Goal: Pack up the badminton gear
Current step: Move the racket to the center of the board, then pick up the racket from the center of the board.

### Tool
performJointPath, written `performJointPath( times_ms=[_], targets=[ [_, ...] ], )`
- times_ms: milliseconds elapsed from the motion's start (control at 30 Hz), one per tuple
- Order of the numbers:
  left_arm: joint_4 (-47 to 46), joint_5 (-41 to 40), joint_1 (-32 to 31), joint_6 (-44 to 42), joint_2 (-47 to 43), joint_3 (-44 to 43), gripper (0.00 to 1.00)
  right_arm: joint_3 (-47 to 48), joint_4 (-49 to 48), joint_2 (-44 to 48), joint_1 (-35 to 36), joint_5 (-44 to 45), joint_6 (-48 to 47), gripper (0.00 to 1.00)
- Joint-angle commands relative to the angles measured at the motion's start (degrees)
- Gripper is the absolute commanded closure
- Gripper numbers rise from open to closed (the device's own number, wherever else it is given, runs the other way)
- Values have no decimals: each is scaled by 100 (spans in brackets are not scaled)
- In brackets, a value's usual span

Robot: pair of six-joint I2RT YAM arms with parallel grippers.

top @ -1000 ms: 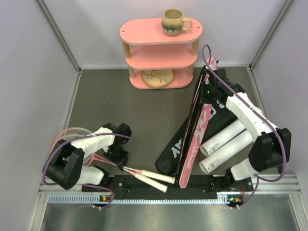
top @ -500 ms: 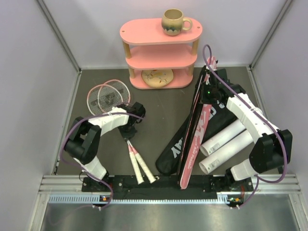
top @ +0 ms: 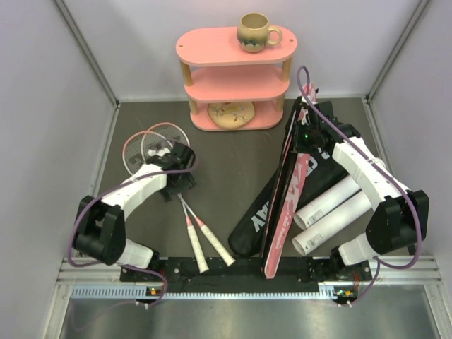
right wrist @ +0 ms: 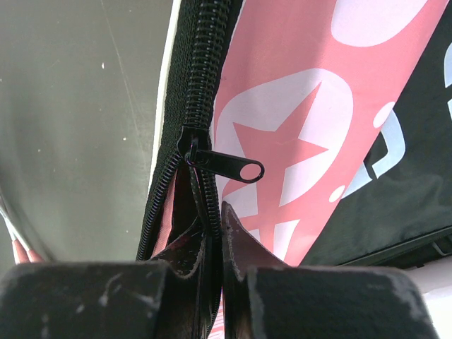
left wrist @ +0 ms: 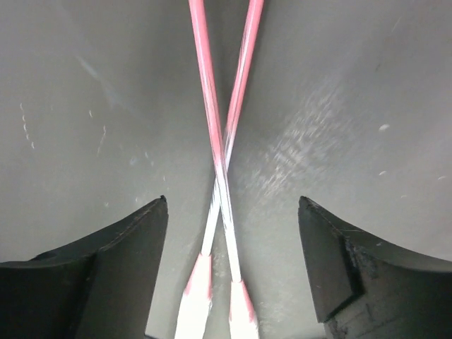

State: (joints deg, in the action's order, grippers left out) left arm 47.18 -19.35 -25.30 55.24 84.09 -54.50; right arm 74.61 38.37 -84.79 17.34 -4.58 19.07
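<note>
Two pink-framed rackets [top: 152, 145] lie at the back left, their thin shafts [left wrist: 221, 166] crossed and their white handles [top: 205, 244] pointing toward the near edge. My left gripper [top: 178, 191] hovers open over the crossing, a finger on each side of the shafts and touching neither. My right gripper [top: 308, 134] is shut on the zipper edge [right wrist: 201, 106] of the pink bag [top: 289, 205], just below the zipper pull [right wrist: 229, 166]. That bag stands on edge against the black bag [top: 258, 212]. Two white tubes [top: 332, 212] lie to its right.
A pink three-tier shelf [top: 236, 78] stands at the back with a beige mug [top: 256, 32] on top. Grey walls close in the left, back and right. A metal rail [top: 247, 268] runs along the near edge.
My left gripper swung the rackets from the near edge toward the back left, then opened and let go of the shafts. The right arm and pink bag have not moved.
</note>
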Motion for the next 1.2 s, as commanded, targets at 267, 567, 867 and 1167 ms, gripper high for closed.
performJointPath(
  times_ms=[267,567,867,1167],
  targets=[
    [-2133,1548,2002,-137,-228,432,44,-43,-75,297,-12,-192,-105,100],
    [-2151,1382,2020,302,370,370,48,-34,-84,244,-20,-236,-105,100],
    [-2415,1109,2064,443,511,581,68,-34,-93,200,-20,-219,-132,100],
    [-2407,1188,2205,479,722,511,78,45,-84,121,-12,-263,-132,100]
  ],
)
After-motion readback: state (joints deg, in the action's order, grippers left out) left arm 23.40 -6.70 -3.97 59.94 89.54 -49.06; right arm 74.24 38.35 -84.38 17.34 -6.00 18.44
